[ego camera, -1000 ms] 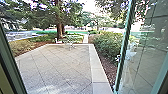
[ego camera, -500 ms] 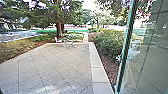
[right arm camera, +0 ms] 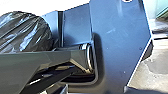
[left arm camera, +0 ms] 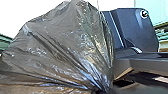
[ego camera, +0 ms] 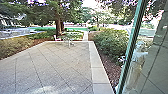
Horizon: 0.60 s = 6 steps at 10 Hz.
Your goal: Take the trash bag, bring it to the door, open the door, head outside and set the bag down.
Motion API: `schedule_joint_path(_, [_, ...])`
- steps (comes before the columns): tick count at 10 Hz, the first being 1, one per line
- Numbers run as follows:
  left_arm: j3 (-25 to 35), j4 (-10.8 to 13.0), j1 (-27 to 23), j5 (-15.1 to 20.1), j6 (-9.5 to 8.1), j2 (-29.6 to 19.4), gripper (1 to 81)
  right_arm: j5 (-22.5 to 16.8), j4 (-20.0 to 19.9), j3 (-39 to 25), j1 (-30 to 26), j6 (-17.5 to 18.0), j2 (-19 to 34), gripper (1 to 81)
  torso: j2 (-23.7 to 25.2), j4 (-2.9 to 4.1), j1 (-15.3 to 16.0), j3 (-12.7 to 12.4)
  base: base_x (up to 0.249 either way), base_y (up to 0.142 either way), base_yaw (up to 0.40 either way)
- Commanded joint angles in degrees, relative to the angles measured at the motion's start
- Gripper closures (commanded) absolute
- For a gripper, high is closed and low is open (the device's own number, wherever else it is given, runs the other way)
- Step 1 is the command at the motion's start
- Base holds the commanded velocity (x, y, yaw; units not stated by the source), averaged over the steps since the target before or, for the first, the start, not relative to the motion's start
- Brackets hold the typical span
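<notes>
Left claw (left arm camera: pixel 101 90) tight on dark, glossy, creased trash bag (left arm camera: pixel 62 47)

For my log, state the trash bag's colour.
The trash bag is black, clearest in the right wrist view.

the paving (ego camera: pixel 55 70) at eleven o'clock is a sandy grey, crossed by thin dark lines in a slanted grid, and the edging slabs (ego camera: pixel 98 75) near twelve are a paler cream. at one o'clock the mulch (ego camera: pixel 108 67) is reddish brown under a mottled green shrub (ego camera: pixel 107 40). the tree trunk (ego camera: pixel 58 28) toward eleven is warm brown, and the lawn (ego camera: pixel 77 29) past it bright green. the door frame (ego camera: pixel 133 42) at one is dark teal, its glass (ego camera: pixel 156 65) grey-green. the trash bag (left arm camera: pixel 60 47) is glossy brownish grey to black, streaked with silvery glints.
</notes>
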State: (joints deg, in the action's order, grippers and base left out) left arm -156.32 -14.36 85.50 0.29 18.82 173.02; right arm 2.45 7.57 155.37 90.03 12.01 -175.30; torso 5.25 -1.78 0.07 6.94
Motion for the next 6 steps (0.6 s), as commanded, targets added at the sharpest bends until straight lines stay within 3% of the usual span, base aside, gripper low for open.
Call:
schedule_joint_path(1, [0.40,0.12,-3.01,3.66,0.25,0.31,81.1,-2.98,0.25,-0.34,-2.17,-0.05,-0.43,1.0,0.00,0.00,0.00,0.00,0.116,0.000,0.000])
schedule_joint_path(6, [0.40,0.12,-3.01,3.66,0.25,0.31,81.1,-2.98,0.25,-0.43,-2.17,-0.05,-0.51,1.0,0.02,0.00,0.00,0.00,0.116,0.000,0.000])
